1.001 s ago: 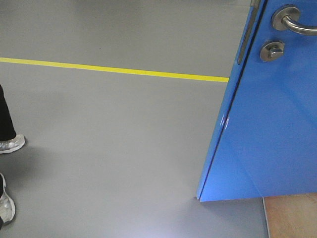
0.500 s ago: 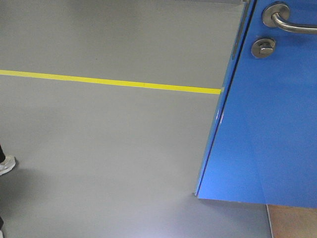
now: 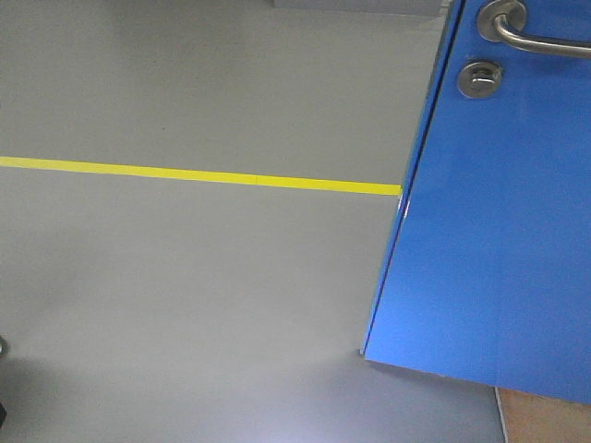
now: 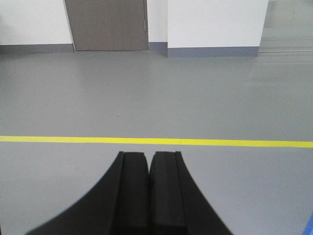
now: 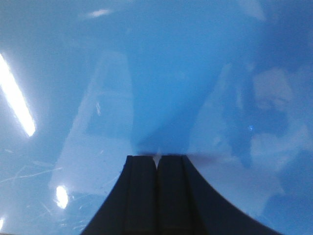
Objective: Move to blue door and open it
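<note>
Blue door (image 3: 499,231) swung ajar at right of front view, over grey floor (image 3: 185,277).
Silver lever handle (image 3: 531,35) and round lock (image 3: 480,78) near top. Right claw (image 5: 157,161) clenched, tips against glossy blue panel. Left claw (image 4: 148,159) clenched, empty, above yellow floor line (image 4: 156,141).

You will find no readable text, label, brand or number here: the blue door (image 3: 499,231) bears none, and its round lock (image 3: 480,78) shows what may be a marking, too small to read.
</note>
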Controlling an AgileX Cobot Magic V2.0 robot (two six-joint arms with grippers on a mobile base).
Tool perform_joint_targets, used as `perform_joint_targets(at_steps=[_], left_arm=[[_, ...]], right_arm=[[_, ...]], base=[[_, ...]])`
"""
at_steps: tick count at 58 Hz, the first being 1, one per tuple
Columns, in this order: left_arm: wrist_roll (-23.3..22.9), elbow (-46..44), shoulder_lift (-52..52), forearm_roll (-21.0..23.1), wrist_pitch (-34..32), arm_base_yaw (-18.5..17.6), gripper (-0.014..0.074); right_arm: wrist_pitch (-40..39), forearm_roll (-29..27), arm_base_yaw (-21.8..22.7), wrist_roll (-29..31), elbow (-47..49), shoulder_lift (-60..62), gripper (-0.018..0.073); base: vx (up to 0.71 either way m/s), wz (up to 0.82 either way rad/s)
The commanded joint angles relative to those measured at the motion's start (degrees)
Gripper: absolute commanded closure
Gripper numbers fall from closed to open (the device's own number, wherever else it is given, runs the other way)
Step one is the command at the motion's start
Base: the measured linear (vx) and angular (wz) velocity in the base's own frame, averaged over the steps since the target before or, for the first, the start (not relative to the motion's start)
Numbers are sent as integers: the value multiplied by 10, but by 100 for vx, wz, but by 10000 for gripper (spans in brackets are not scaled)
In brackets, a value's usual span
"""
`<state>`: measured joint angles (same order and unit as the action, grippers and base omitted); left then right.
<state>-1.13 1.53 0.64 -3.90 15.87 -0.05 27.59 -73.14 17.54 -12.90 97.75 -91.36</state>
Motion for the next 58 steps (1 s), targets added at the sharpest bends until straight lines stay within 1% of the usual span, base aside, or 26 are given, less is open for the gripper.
perform_joint_targets(at_steps=[1, 23, 58], left_arm=[[-4, -15, 8, 1, -49, -4, 524], [-4, -15, 8, 1, -49, -4, 524], [-4, -15, 8, 1, -49, -4, 524]], right_arm=[[-22, -16, 1, 4, 16, 24, 559], [-22, -15, 1, 4, 16, 24, 559], [-20, -16, 1, 4, 16, 24, 559]], base=[[19, -11], [11, -10], [1, -1]])
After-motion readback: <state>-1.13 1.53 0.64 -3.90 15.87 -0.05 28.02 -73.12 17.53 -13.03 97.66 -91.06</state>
